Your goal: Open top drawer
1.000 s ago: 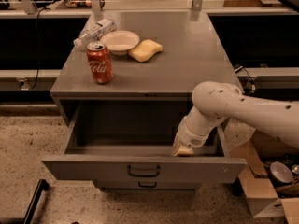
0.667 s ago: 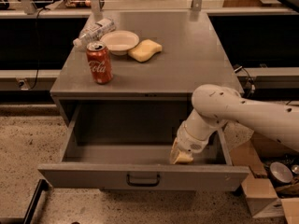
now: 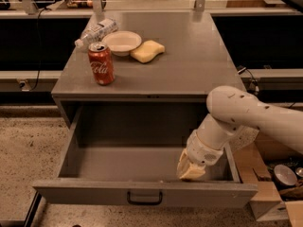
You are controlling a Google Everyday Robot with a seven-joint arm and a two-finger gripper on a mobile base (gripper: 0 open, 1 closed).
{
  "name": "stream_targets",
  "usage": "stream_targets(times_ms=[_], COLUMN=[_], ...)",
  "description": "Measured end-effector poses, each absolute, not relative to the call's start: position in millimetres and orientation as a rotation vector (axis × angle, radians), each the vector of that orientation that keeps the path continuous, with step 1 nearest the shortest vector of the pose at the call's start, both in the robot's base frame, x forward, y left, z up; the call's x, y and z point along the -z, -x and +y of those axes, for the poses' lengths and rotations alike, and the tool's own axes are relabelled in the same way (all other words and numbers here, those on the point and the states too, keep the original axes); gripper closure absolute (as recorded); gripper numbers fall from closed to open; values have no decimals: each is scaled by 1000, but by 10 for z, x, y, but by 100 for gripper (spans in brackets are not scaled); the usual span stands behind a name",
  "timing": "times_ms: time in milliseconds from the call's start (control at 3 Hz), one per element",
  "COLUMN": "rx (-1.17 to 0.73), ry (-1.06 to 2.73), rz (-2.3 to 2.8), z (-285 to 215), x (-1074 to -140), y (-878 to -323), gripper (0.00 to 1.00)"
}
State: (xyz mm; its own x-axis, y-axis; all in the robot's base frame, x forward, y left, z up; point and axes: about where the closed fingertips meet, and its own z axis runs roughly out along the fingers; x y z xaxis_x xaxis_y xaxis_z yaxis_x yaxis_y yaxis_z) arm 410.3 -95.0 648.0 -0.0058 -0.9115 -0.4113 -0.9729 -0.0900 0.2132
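Clearly the top drawer stands wide open, jutting forward from under the desk. My gripper hangs inside it near the front right corner, just behind the front panel; I cannot tell whether it is open or closed.

Smooth plastic end effector sits inside the matt metal top drawer.

One high frontal camera looks down on the top drawer, pincer inside.
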Motion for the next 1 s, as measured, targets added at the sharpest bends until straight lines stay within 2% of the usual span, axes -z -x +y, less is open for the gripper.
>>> stream_targets(times_ms=[333, 1000], rx=[-749, -647], ry=[2110, 2048], rz=[2014, 1891], z=[-1003, -1003], x=[-6616, -7209], y=[-3877, -3915], gripper=[68, 71])
